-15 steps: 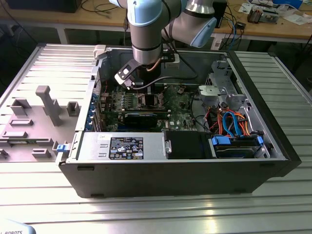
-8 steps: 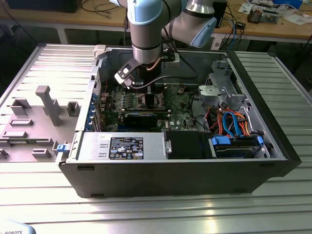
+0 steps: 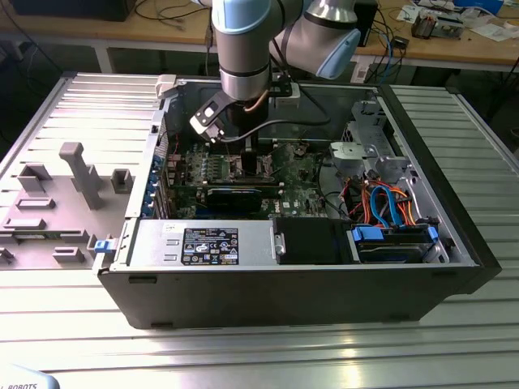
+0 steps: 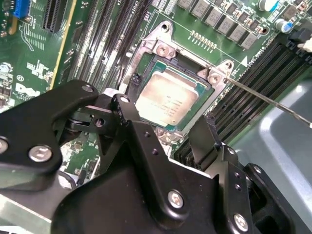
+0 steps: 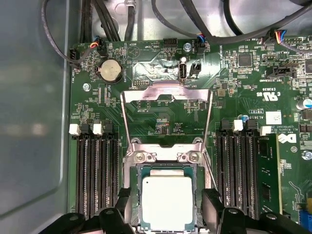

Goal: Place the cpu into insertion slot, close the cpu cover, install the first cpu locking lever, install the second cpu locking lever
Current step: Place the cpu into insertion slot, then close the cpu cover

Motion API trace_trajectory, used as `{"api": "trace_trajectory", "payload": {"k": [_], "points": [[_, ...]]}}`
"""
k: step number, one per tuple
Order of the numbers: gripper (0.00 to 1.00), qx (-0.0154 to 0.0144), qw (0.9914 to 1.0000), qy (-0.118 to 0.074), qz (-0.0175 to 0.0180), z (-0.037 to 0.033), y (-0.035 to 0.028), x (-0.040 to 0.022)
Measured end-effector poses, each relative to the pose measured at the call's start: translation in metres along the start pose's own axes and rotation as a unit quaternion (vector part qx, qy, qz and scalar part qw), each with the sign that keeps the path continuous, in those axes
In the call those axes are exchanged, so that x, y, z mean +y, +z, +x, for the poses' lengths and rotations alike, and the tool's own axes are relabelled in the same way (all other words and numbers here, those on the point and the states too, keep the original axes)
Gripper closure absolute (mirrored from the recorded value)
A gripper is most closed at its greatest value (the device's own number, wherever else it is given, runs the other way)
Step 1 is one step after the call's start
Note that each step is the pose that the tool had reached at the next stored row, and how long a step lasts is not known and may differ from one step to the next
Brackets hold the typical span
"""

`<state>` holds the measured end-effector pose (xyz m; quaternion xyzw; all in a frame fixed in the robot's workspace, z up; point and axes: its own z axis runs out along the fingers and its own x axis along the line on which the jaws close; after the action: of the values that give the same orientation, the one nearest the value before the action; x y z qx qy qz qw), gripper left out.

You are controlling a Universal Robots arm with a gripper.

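The cpu [image 5: 166, 201] [image 4: 168, 100], a square chip with a silver-tan top, lies flat in the insertion slot [image 4: 146, 53]. My gripper [image 5: 168, 209] [image 4: 161, 114] hangs just above it, open. One black finger [image 5: 124, 207] stands on each side of the socket, and neither touches the chip. The cpu cover [image 5: 168, 92], a thin silvery frame with a square window, is swung back from its hinge and stands open. A thin metal locking lever [image 4: 265, 99] sticks out to the side, unlatched. In the exterior view the gripper [image 3: 250, 158] reaches down into the computer case.
Long black memory slots [image 5: 95, 175] [image 5: 239, 170] flank the socket on both sides. A coin battery [image 5: 110, 71] and cable connectors lie beyond the cover. The grey case wall [image 5: 34, 122] runs along one side. A black card [image 3: 235, 197], power supply [image 3: 203, 243] and drive cables [image 3: 381, 203] fill the case.
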<state>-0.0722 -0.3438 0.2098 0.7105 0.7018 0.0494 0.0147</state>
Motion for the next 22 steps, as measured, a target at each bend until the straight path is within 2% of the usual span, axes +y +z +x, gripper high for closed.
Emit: {"api": "trace_trajectory", "payload": {"k": [3,6,7,13,22], "points": [[0.34,-0.0001,1.00000,0.000,0.0004,0.0000,-0.0004,0.0001],[0.53,-0.0001,1.00000,0.000,0.0016,0.0001,-0.0020,0.0003],[0.53,-0.0001,1.00000,0.000,0.0022,0.0001,-0.0025,0.0005],[0.89,-0.0001,0.99999,0.000,0.0036,0.0001,-0.0028,0.0007],[0.89,-0.0001,0.99999,0.000,0.0042,0.0001,-0.0028,0.0006]]}}
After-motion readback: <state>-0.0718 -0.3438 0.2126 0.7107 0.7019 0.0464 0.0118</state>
